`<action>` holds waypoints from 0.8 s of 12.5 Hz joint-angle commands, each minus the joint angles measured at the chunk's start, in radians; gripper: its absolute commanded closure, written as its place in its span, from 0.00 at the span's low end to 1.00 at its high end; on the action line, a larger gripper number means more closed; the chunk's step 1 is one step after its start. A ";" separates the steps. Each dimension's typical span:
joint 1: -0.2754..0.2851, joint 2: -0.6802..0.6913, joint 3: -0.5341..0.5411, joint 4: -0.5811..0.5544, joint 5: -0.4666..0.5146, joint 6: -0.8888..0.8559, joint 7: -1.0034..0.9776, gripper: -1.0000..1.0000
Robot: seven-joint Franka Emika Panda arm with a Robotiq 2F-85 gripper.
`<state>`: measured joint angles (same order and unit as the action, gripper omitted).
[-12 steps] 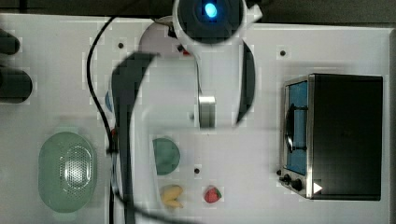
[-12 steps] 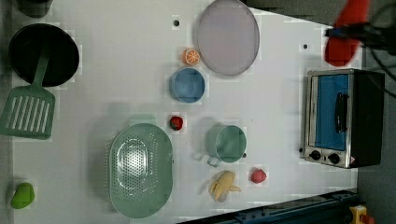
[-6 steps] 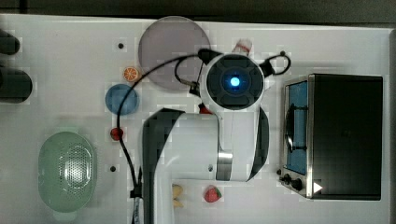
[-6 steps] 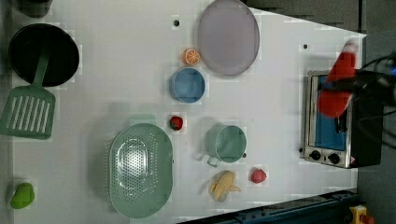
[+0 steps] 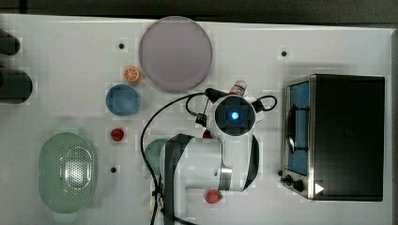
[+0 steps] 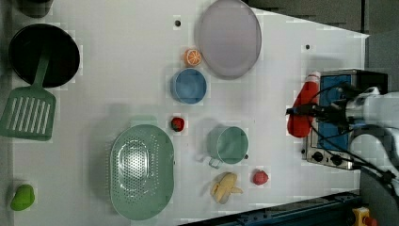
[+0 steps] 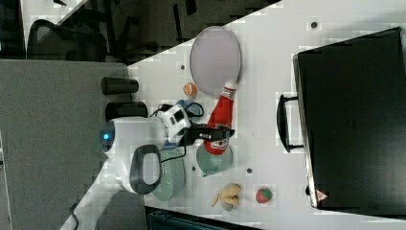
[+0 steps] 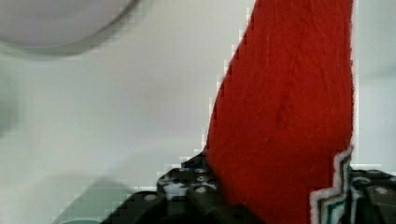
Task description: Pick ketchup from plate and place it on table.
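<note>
Gripping ketchup [image 7: 221, 117] body, fingers [image 7: 221, 128] clamped either side; plate [image 7: 214, 60] bare.

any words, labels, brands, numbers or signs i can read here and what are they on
No words or numbers can be read.
Ketchup: label near its base, held in the gripper, too blurred to read; in the wrist view only the label's striped edge shows.
Toaster oven: a white triangle mark at its corner, a red triangle in the right view; nothing legible inside either.
Oven knobs: markings too small to tell.
</note>
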<state>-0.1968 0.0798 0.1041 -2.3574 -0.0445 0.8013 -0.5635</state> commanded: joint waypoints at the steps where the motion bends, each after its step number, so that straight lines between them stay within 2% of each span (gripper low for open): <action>1: 0.006 0.034 0.011 -0.019 0.005 0.056 -0.016 0.41; 4: 0.007 0.132 0.013 -0.020 0.005 0.117 -0.017 0.39; 7: 0.007 0.165 0.020 -0.018 0.005 0.178 -0.016 0.07; 8: 0.007 0.152 0.021 -0.015 0.005 0.175 -0.016 0.00; 10: 0.008 0.102 0.022 -0.012 0.005 0.160 -0.011 0.00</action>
<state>-0.1896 0.2529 0.1221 -2.3984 -0.0423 0.9458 -0.5635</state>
